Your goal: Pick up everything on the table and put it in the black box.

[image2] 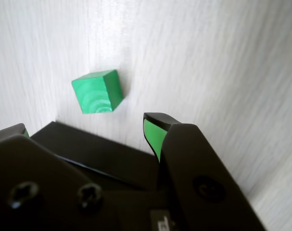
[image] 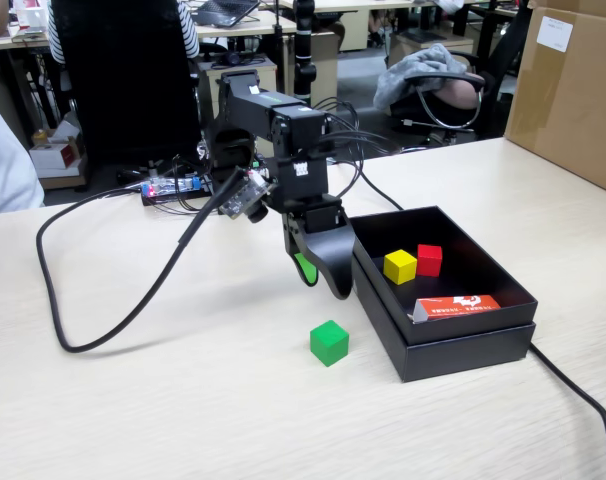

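The green cube (image: 329, 342) lay on the table (image: 183, 400), just below and ahead of the released, empty claw (image: 323, 280). Beside the claw, the black box (image: 463, 345) held the yellow cube (image: 400, 266) and red cube (image: 429, 259).

Matte black box (image: 463, 345); pale wood-grain table (image: 183, 420); green cube (image2: 97, 91), possibly painted wood.

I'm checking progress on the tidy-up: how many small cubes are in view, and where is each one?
3. The yellow cube and red cube sit inside the black box; the green cube is on the table. None seems hidden.
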Robot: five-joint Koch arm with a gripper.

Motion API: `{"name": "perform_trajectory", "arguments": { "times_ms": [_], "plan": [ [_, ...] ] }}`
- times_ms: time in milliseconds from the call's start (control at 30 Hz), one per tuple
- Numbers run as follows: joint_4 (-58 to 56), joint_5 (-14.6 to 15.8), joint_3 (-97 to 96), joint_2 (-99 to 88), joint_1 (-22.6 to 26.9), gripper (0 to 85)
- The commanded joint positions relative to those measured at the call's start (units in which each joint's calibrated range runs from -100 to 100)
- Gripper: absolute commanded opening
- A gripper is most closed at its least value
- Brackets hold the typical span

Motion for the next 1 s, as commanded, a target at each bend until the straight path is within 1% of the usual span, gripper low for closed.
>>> {"name": "perform_trajectory", "arguments": {
  "times_ms": [0,267,333,700,833,967],
  "plan": [
    [0.3,-1.7,8.3,4.3,-0.4,47.5],
    [0.3,-3.3,13.4,12.8,-0.7,47.1],
    [0.3,-3.8,15.8,15.3,-0.9,44.7],
    [0.4,-5.3,19.2,22.1,-1.4,44.7],
    [0.4,-5.8,19.9,23.8,-1.4,38.2],
    [0.4,-6.1,20.0,24.7,-1.4,26.9]
  ]
}}
